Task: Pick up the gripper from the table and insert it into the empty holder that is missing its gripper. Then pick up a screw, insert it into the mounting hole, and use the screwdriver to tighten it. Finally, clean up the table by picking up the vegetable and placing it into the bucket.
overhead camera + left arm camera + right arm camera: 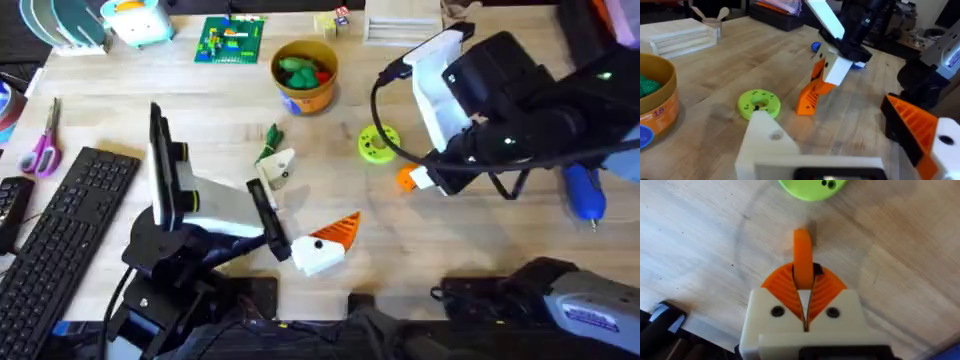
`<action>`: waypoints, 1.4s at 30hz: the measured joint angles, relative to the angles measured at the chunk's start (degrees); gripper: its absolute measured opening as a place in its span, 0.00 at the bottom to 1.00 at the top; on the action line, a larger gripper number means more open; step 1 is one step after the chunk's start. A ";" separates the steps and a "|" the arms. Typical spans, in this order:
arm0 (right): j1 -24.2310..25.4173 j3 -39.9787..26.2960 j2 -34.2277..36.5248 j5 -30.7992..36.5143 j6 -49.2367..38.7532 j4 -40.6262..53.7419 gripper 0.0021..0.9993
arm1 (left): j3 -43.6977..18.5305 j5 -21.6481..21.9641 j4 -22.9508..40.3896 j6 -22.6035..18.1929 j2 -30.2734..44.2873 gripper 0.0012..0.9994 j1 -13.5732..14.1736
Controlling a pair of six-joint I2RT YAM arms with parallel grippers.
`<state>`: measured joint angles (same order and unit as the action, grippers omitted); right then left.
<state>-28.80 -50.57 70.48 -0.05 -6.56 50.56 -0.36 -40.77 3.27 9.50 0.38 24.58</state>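
Observation:
My right gripper (412, 180) is shut on the small orange gripper (801, 255), holding it upright with its lower end at the table, right of centre. My left gripper (310, 202) stands open. One of its fingers is the bare white holder (765, 142); the other carries an orange ribbed pad (912, 125). The orange gripper (809, 97) stands a short way beyond the holder. The slim dark green vegetable (270, 140) lies beside the holder's tip. The yellow-orange bucket (322, 92) stands at the back with green and red toy foods inside. The blue screwdriver (583, 192) lies at the far right.
A lime-green ring disc (378, 143) lies just left of the right gripper. A black keyboard (70, 215) and purple scissors (42, 150) occupy the left side. A green brick plate (232, 40) and wooden blocks (400, 25) line the back edge.

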 joint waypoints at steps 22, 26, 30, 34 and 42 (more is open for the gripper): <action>8.02 9.51 -4.52 -48.25 29.60 -38.62 0.01 | 0.00 0.02 0.00 0.00 0.00 0.99 0.00; 8.02 9.51 -0.65 -56.54 34.42 -39.25 0.01 | 0.00 0.09 -0.01 0.00 0.00 0.99 0.00; 8.02 9.51 2.74 -62.15 37.48 -39.38 0.01 | 0.00 0.09 -0.01 0.00 0.00 0.99 0.00; 8.02 9.51 4.16 -65.89 39.12 -39.53 0.01 | 0.00 0.14 -0.01 -0.01 -0.01 0.99 0.00; 8.02 9.51 4.47 -67.95 42.01 -41.28 0.01 | 0.00 0.26 -0.01 0.00 0.00 0.99 0.00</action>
<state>-20.78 -41.06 74.95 -68.00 35.45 9.28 -0.36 -40.51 3.27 9.50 0.38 24.58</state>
